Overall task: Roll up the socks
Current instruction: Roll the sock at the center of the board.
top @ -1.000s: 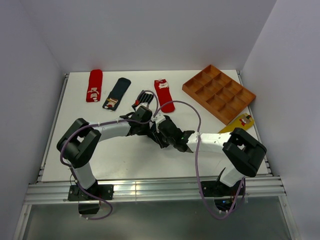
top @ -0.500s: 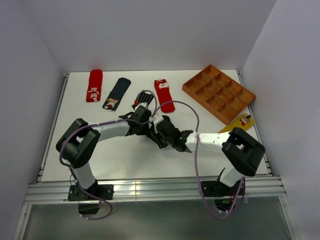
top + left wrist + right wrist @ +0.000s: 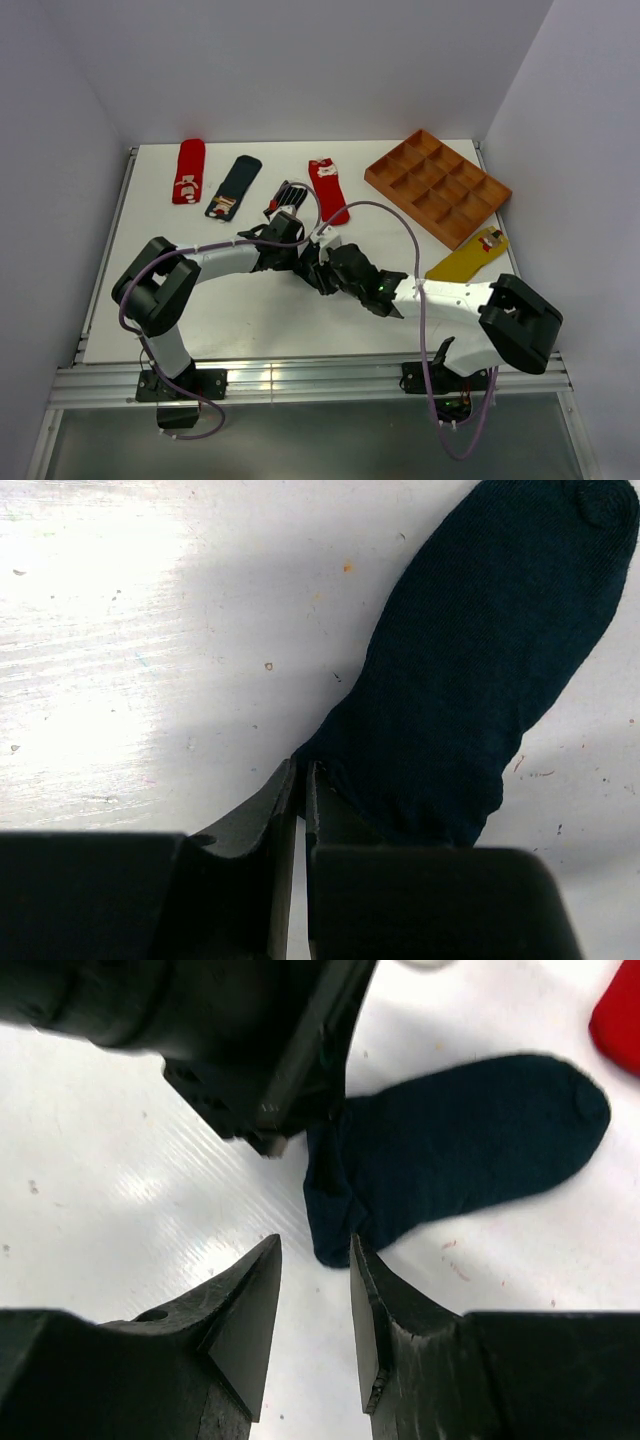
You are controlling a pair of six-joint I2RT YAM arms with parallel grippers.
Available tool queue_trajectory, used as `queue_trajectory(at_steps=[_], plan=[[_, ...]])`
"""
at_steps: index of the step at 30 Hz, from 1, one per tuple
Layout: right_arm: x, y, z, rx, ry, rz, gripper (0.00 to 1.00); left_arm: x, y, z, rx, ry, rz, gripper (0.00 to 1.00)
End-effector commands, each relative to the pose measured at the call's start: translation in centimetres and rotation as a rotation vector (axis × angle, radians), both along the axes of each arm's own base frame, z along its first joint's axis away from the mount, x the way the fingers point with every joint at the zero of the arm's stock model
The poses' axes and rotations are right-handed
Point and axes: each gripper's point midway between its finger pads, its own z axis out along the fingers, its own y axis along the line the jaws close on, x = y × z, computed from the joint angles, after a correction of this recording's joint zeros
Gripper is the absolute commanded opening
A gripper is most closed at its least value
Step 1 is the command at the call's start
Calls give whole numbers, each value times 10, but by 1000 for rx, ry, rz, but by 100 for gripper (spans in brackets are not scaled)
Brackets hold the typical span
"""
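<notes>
A plain navy sock lies flat on the white table. My left gripper is shut on the corner of its cuff. In the right wrist view the same navy sock stretches away to the right, its cuff end bunched where the left gripper pinches it. My right gripper stands open just short of the cuff's near corner, nothing between its fingers. In the top view both grippers meet at mid-table and hide this sock.
Along the back lie a red sock, a navy sock with a patch, a striped sock and another red sock. A mustard yellow sock lies at the right, below the wooden compartment tray.
The right arm's elbow has swung right and toward the near edge, uncovering more of the yellow sock. Its gripper stays by the navy sock. The left arm has not moved.
</notes>
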Motion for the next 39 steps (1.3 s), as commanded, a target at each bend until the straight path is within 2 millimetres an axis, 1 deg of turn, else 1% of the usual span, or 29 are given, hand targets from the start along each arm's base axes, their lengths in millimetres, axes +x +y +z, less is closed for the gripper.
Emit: queue_trajectory(at_steps=[1, 3, 6, 11, 12, 17, 22, 24, 35, 39], plan=[[9, 13, 25, 53, -80, 16, 41, -33, 26, -33, 121, 123, -28, 11], [5, 17, 22, 48, -71, 39, 41, -33, 26, -33, 118, 124, -28, 11], [-4, 26, 18, 41, -70, 88, 42, -33, 24, -32, 112, 123, -32, 11], [-10, 36, 11, 16, -85, 121, 42, -32, 24, -32, 117, 128, -34, 11], [-9, 38, 12, 15, -88, 120, 42, -33, 23, -32, 116, 129, -36, 11], [-2, 38, -1, -28, -102, 99, 42, -33, 22, -30, 103, 127, -34, 11], [5, 40, -9, -41, -104, 79, 42, -35, 23, -32, 103, 134, -38, 11], [10, 37, -13, -50, -102, 48, 42, -36, 23, -32, 102, 136, -39, 11], [21, 28, -19, -67, -93, -14, 43, -36, 21, -30, 91, 133, -47, 11], [24, 28, -24, -80, -76, -14, 44, -36, 20, -30, 90, 133, -49, 11]])
